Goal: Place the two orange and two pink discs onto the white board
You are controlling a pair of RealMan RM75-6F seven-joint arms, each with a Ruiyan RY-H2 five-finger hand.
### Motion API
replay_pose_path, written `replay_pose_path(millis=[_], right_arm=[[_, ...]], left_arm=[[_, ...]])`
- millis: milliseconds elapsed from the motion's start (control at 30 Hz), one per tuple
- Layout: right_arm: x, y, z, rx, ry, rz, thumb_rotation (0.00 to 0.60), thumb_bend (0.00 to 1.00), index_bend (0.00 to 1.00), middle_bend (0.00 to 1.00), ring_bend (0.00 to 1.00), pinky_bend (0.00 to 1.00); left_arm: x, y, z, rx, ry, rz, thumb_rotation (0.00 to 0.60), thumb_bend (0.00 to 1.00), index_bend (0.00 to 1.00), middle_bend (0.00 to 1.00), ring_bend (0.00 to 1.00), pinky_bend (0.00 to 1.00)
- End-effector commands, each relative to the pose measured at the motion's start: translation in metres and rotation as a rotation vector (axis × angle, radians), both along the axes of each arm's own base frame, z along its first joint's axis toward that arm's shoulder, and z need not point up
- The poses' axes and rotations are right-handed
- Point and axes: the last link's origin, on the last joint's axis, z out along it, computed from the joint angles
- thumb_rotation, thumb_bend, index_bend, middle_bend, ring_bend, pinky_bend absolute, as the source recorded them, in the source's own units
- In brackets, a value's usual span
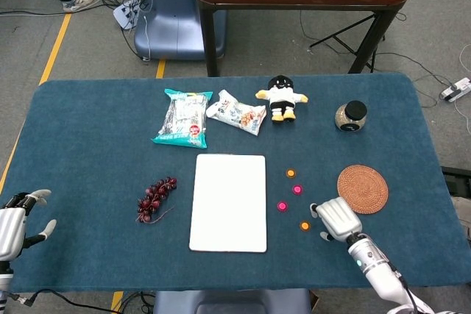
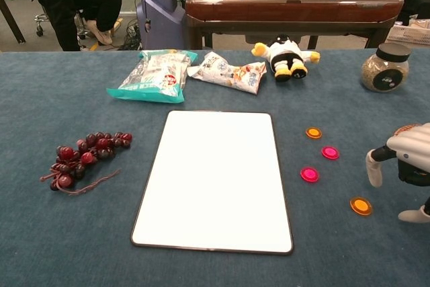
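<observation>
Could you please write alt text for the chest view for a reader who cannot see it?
The right hand, empty, hovers beside the nearest orange disc on a blue table. Three more discs, one orange and two pink, lie right of the bare white board.

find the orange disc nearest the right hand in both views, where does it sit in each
Head view: orange disc lower right of centre, just left of the right hand.
Chest view: orange disc at lower right, left of the hand.
Shared landmark: the white board, to the disc's left in both.
</observation>
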Motion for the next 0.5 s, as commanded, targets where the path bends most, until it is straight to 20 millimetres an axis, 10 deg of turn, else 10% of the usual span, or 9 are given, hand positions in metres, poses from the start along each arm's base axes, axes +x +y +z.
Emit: replay_pose_path(millis=[33, 500], right_arm=[[0.002, -0.001, -0.004, 0.009, 0.004, 0.003, 0.6, 0.08, 0.46, 1.0, 1.0, 1.0], [0.015, -0.003, -0.016, 0.037, 0.001, 0.022, 0.6, 0.12, 0.46, 1.0, 1.0, 1.0]], left_arm=[[0.0, 0.0, 0.0, -0.001, -0.001, 0.0, 0.6, 0.27, 0.36, 0.43, 0.29, 0.47], [0.0, 0.0, 0.001, -0.001, -0.005, 0.001, 0.6, 0.27, 0.36, 0.43, 0.29, 0.47]])
